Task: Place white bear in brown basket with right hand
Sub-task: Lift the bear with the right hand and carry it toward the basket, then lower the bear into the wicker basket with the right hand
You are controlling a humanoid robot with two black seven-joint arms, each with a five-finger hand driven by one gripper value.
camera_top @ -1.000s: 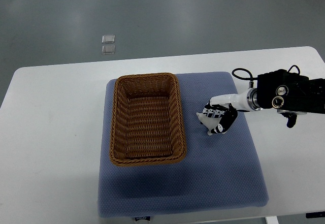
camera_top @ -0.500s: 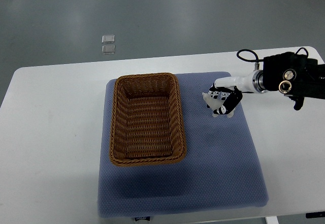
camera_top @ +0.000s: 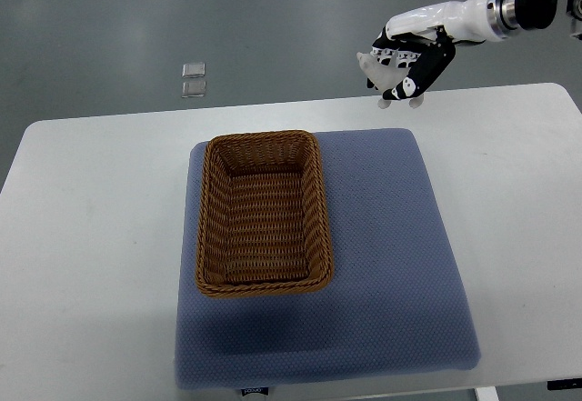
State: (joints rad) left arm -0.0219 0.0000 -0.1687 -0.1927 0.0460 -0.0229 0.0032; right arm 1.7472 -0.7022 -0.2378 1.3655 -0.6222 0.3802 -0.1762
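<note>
Right hand [camera_top: 411,60] aloft past bench [camera_top: 91,237] far edge, fingers clenched around white bear [camera_top: 380,66]. Brown basket [camera_top: 262,213] empty on blue mat [camera_top: 391,265], left half.

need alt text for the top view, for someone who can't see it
The robot's right hand, at the upper right, grips a white bear in the air, off to the right of and beyond an empty brown basket. The basket sits on the left part of a blue mat on a white table. No left arm shows.
</note>
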